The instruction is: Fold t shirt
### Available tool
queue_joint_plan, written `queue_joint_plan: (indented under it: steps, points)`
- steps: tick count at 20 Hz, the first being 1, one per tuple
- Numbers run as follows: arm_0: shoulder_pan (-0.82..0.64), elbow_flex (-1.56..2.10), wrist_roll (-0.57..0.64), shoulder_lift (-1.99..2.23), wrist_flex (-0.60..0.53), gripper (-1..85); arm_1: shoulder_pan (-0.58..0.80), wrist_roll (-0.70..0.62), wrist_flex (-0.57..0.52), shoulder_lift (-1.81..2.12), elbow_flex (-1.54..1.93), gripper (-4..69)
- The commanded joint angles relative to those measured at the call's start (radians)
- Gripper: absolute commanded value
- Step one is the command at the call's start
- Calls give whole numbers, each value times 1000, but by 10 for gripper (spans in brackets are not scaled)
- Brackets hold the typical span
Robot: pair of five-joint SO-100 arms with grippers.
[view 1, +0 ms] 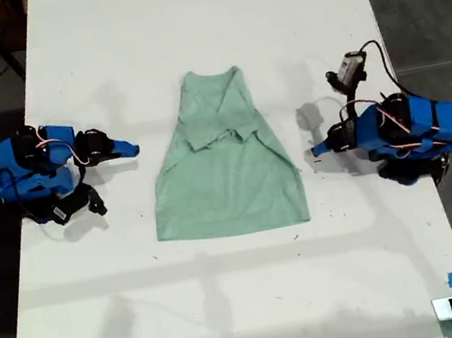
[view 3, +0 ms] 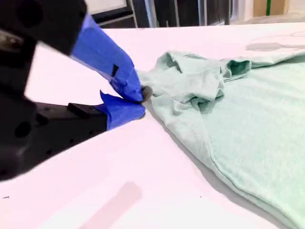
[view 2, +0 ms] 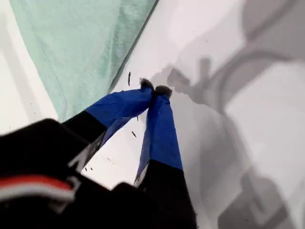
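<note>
a plain pale mint-green short-sleeved cloth t shirt [view 1: 227, 177] lies flat at the middle of a long white table [view 1: 184, 20], collar toward the far end, both sleeves folded inward over the chest and the hem spread wide. my first gripper [view 1: 317, 151], blue-tipped, rests low over the table at the exterior view's right, just off the shirt's side edge; its wrist view shows the tips [view 2: 155, 88] pressed together on nothing. my second gripper [view 1: 132, 150] sits at the exterior view's left, apart from the cloth, pointing toward the bunched sleeves, its jaws [view 3: 142, 102] drawn nearly together and empty.
</note>
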Motion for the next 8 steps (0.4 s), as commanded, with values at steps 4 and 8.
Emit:
queue_joint_plan:
  steps: [4,8]
  points:
    - [-11,41,-3,9,2,-3,-5,-6,-8,6,54,-7]
    - [-9,41,3,9,2,-3,-5,6,-8,6,54,-8]
